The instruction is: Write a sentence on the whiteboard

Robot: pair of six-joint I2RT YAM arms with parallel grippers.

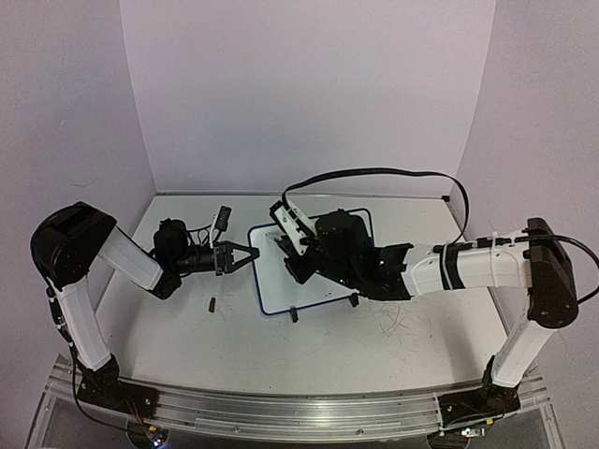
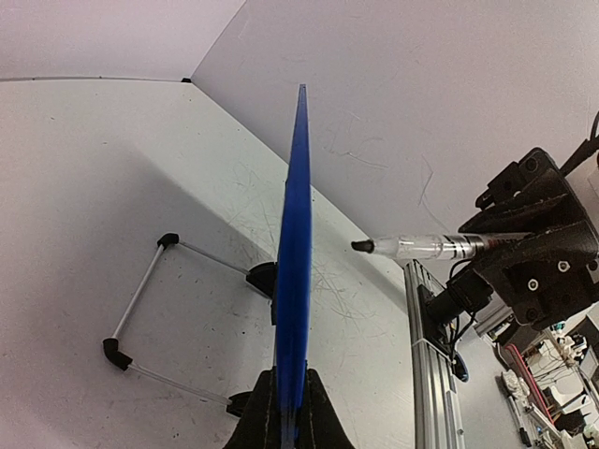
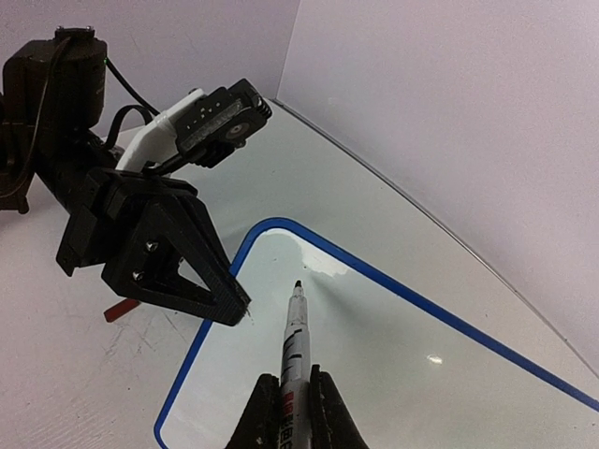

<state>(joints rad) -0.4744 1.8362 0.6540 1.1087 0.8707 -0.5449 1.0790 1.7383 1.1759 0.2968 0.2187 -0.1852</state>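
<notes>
The whiteboard [image 1: 281, 285] sits mid-desk [image 1: 187, 346], its left rim pinched tight in the left jaws. The right jaws are closed on a marker [image 3: 295, 329]. Its long axis points at the board's far-left corner, and the tip seems just off the blank surface. The right arm would do the writing: lower, then stroke rightwards.

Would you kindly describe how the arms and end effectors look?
The left arm and right arm have white links with black joints. The left end effector and right end effector are black and tapered. A black cable loops from the right arm.
</notes>
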